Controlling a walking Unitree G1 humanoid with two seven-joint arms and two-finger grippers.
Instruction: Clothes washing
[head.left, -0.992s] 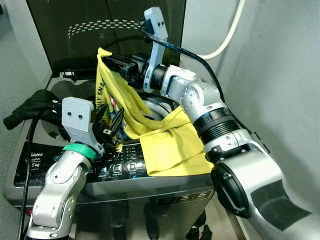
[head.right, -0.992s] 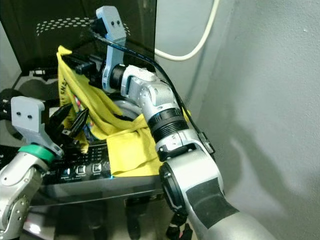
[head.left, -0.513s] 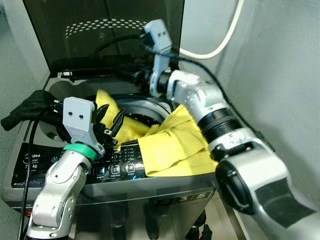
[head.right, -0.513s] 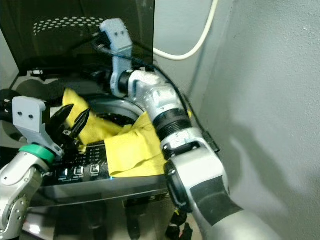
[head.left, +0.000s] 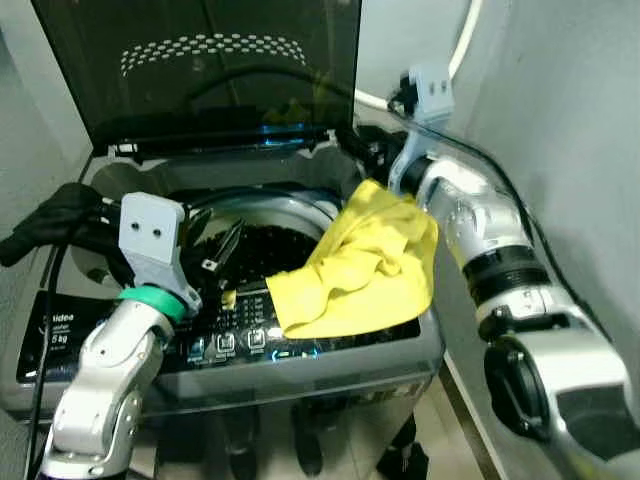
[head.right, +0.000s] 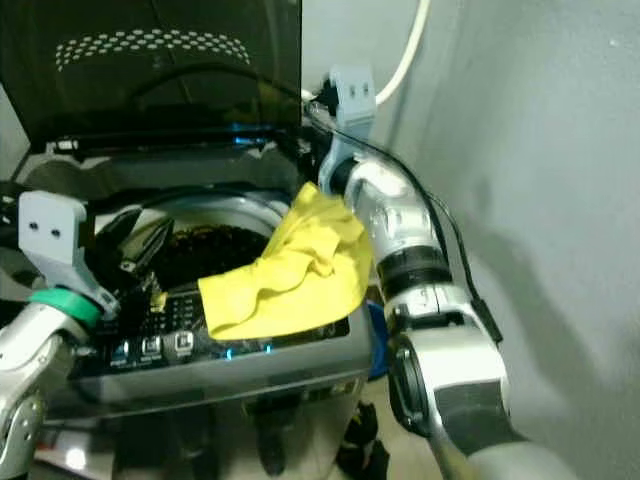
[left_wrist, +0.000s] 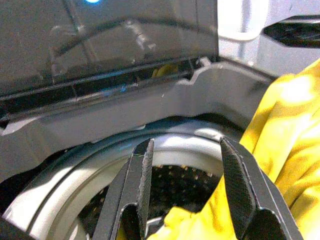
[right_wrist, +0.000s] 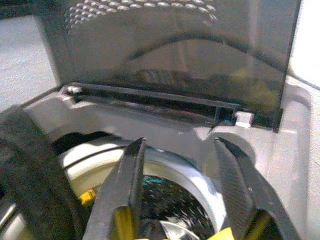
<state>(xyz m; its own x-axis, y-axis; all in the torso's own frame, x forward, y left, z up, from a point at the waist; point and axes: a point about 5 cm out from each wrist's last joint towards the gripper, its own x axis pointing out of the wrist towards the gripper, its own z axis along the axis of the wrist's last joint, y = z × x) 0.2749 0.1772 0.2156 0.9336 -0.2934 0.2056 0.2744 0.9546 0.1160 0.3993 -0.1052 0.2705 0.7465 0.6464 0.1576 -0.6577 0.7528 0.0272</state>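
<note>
- One top-loading washer (head.left: 330, 365), lid (head.left: 200, 70) raised; drum (head.left: 262, 240) dark inside.
- Yellow garment (head.left: 365, 265) draped over washer's front-right rim, one end hanging into drum.
- Left gripper (head.left: 215, 245) above drum's front edge, fingers spread, empty.
- Right gripper (right_wrist: 182, 192) at back-right corner, fingers apart, empty.

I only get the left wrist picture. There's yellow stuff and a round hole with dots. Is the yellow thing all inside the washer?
Observer: No. The yellow cloth mostly lies over the washing machine's front right rim, covering part of the button panel.
Operator: Is the robot holding it?
Observer: No. The left gripper is open at the front of the drum.
Operator: Where's the other claw?
Observer: The right gripper is open at the back right corner, beside the raised lid.
</note>
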